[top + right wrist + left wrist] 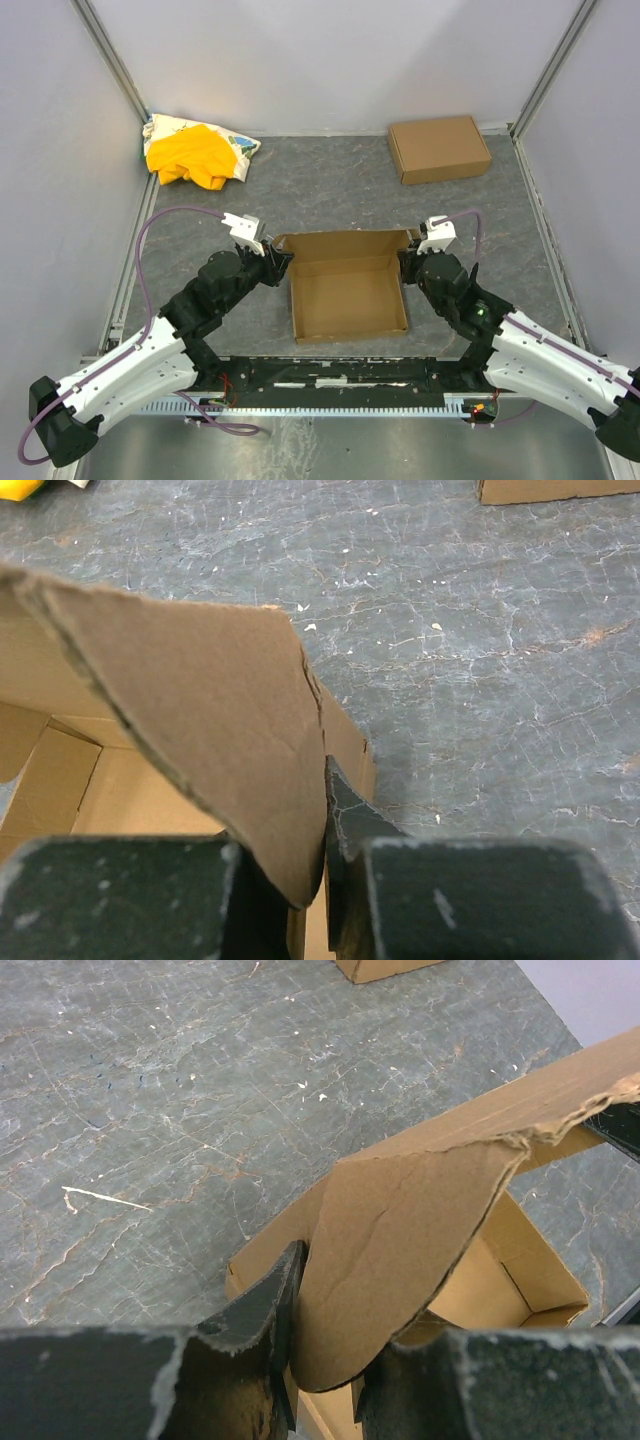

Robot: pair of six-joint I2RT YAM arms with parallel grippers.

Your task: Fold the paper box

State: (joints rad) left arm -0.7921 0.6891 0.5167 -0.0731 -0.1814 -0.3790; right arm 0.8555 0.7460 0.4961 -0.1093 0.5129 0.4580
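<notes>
The paper box [348, 295] is a shallow open brown cardboard tray in the middle of the table, its lid panel standing up along the far side. My left gripper [277, 262] is at the box's far left corner, shut on the lid's rounded left ear flap [400, 1250]. My right gripper [411, 262] is at the far right corner, shut on the lid's right ear flap [215, 720]. Both flaps run down between the black fingers. The box's inside floor [490, 1295] shows behind the left flap and also in the right wrist view [120, 800].
A ready-made closed brown cardboard box [439, 148] lies at the back right. A yellow-and-white cloth heap [198, 152] lies at the back left. Grey walls stand on three sides. A black rail [330, 380] runs along the near edge between the arm bases.
</notes>
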